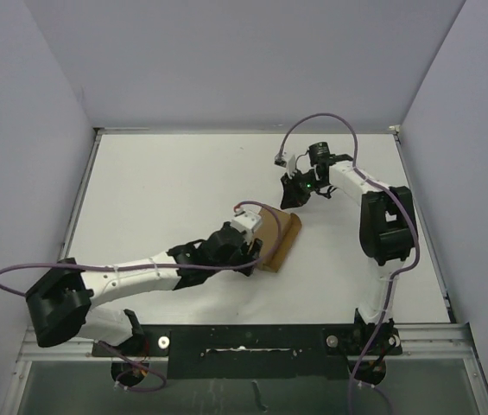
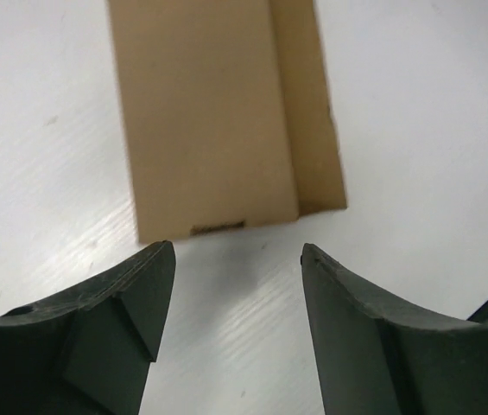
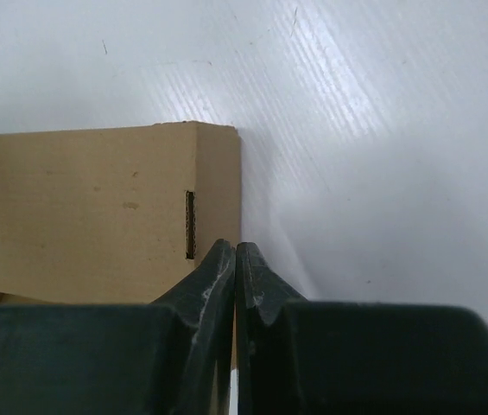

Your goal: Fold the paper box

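The paper box (image 1: 282, 235) is a brown folded carton lying flat on the white table near the middle. My left gripper (image 1: 253, 254) is at its left end, open and empty. In the left wrist view the box (image 2: 218, 112) lies just beyond the open gripper (image 2: 237, 264), not between the fingers. My right gripper (image 1: 294, 197) is just beyond the box's far right end, apart from it. In the right wrist view the box (image 3: 97, 216), with a small slot, lies past the shut and empty gripper (image 3: 236, 251).
The white table (image 1: 166, 190) is walled by pale panels at the back and on both sides. A black rail (image 1: 244, 339) with the arm bases runs along the near edge. Purple cables loop above both arms.
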